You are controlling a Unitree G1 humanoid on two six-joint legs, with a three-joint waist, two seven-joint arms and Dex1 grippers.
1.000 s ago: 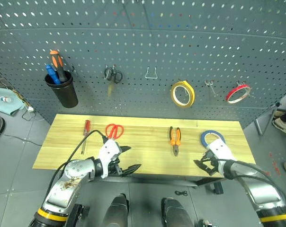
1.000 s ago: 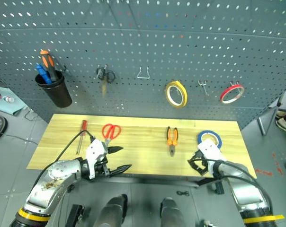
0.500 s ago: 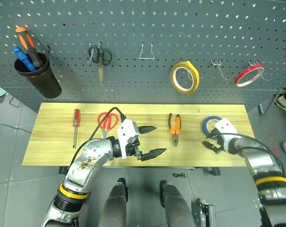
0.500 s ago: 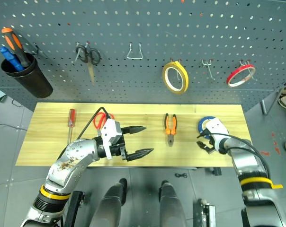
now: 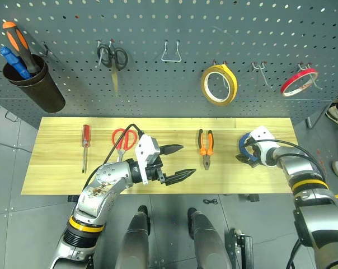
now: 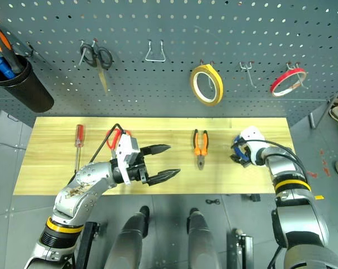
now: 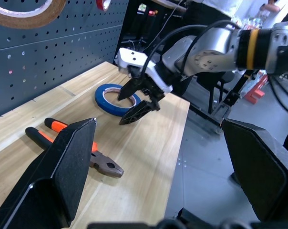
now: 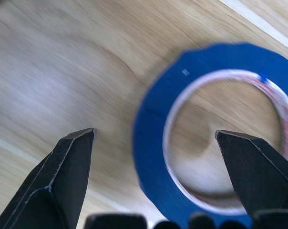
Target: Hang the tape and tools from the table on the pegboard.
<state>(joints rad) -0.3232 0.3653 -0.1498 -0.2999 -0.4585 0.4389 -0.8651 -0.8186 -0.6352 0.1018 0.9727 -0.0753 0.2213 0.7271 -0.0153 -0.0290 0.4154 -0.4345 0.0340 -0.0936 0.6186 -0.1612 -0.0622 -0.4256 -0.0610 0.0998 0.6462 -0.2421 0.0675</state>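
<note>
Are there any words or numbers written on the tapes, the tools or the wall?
None can be read: the blue tape, the pliers, the scissors, the screwdriver and the pegboard show no letters, numbers or signs.

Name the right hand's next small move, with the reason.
Probably lower a little and close. The right hand is open over the blue tape, one fingertip above its hollow centre and the other outside the ring, which lies flat on the table.
</note>
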